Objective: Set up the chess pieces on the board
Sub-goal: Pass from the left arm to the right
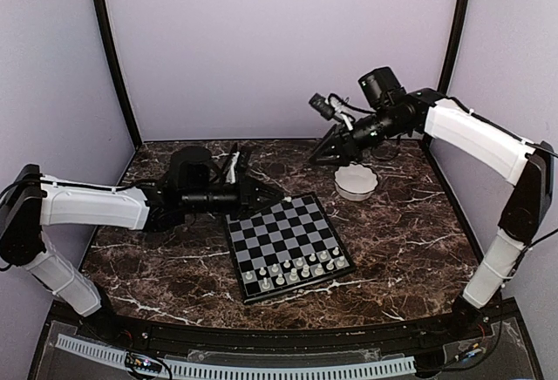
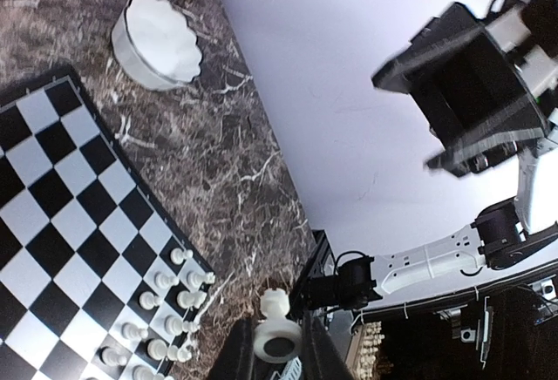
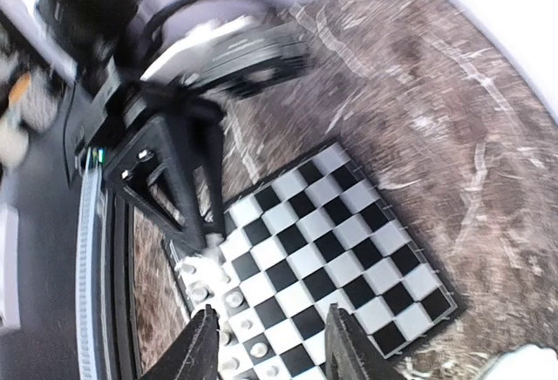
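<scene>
The top external view looks down from above and behind the arm bases over the whole table (image 1: 410,223). Each wrist view sits close behind its own gripper, the left gripper (image 2: 279,349) and the right gripper (image 3: 272,341), and is tilted. All three share the board (image 1: 288,245).

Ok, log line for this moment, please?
left pincer: shut on chess piece | right pincer: open, empty, near bowl | board: other pieces on two near rows

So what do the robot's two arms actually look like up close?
The left arm and right arm both wear smooth white shells over black joints. The left tool and right tool are black, two-fingered wedges. Thin black cables loop near the right wrist.
</scene>
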`<state>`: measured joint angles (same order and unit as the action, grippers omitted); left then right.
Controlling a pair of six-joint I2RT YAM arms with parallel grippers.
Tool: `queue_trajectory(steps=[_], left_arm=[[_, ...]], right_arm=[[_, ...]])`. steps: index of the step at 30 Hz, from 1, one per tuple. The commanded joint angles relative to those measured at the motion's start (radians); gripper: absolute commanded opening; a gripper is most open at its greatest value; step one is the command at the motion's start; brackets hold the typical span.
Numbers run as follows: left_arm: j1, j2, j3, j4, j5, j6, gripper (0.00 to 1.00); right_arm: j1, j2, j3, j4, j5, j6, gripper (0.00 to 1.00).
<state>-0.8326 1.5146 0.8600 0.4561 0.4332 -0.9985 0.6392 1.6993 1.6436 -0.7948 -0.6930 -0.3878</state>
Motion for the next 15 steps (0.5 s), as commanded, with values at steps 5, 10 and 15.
queue_trajectory(steps=[5, 10, 15], left_arm=[[0.012, -0.070, 0.067, 0.141, -0.114, 0.105, 0.06], [0.011, -0.010, 0.116, 0.172, -0.095, 0.101, 0.05], [0.011, 0.027, 0.134, 0.213, -0.078, 0.089, 0.06]], right_arm=[[-0.171, 0.013, -0.190, 0.510, -0.535, 0.794, 0.44], [-0.170, 0.028, -0.262, 0.689, -0.642, 0.954, 0.49], [-0.160, 0.039, -0.265, 0.719, -0.661, 0.980, 0.53]])
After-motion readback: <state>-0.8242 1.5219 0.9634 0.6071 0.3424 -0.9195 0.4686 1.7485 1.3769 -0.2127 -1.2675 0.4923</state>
